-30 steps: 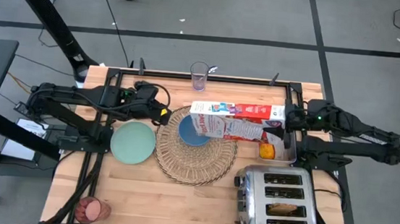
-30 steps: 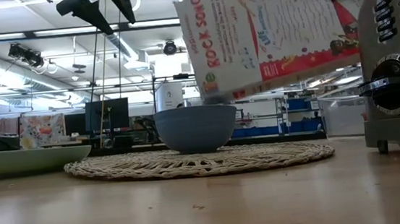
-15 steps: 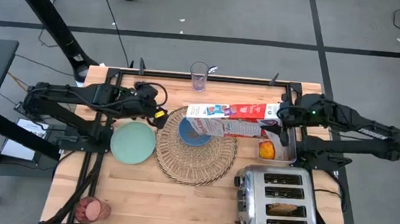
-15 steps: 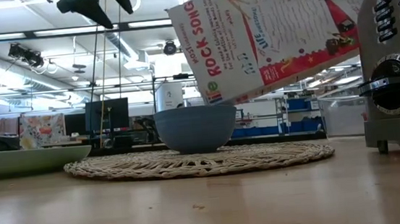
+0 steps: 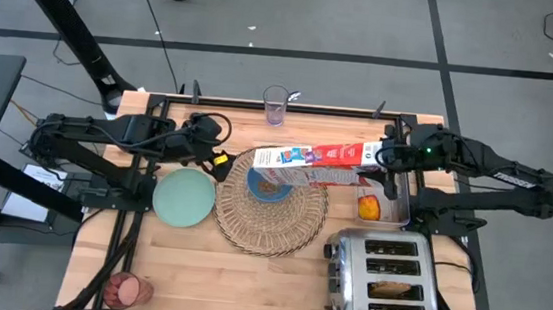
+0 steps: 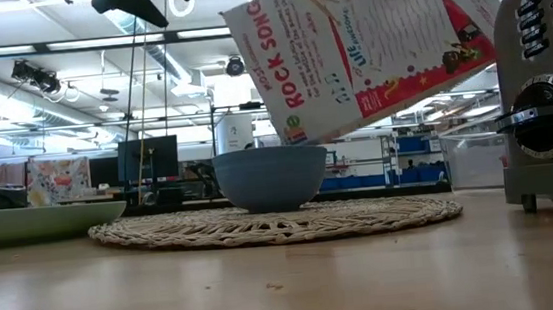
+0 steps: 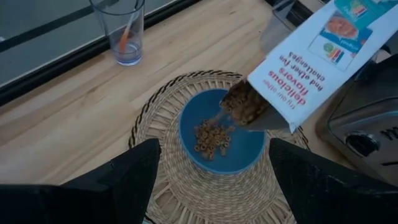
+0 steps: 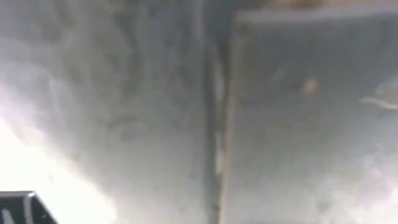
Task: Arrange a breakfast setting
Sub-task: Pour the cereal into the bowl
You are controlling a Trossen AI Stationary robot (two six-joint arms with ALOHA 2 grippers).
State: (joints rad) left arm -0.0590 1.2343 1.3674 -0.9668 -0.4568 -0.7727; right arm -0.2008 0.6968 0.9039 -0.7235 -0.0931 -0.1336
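The small blue bowl (image 5: pixel 266 181) sits on the round woven wicker placemat (image 5: pixel 271 212); the right gripper (image 5: pixel 384 160) clamps a tilted red-and-white cereal box (image 5: pixel 318 160). Low view: one bowl, one box. Left wrist view: the left gripper's fingers (image 7: pixel 124 177) stand apart; cereal pours. Next, presumably, level the box.

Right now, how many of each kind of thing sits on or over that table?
Bowl: 1
Plate: 1
Glasses: 2
Wicker placemat: 1
Cereal box: 1
Toaster: 1
Apple: 1
Total: 8
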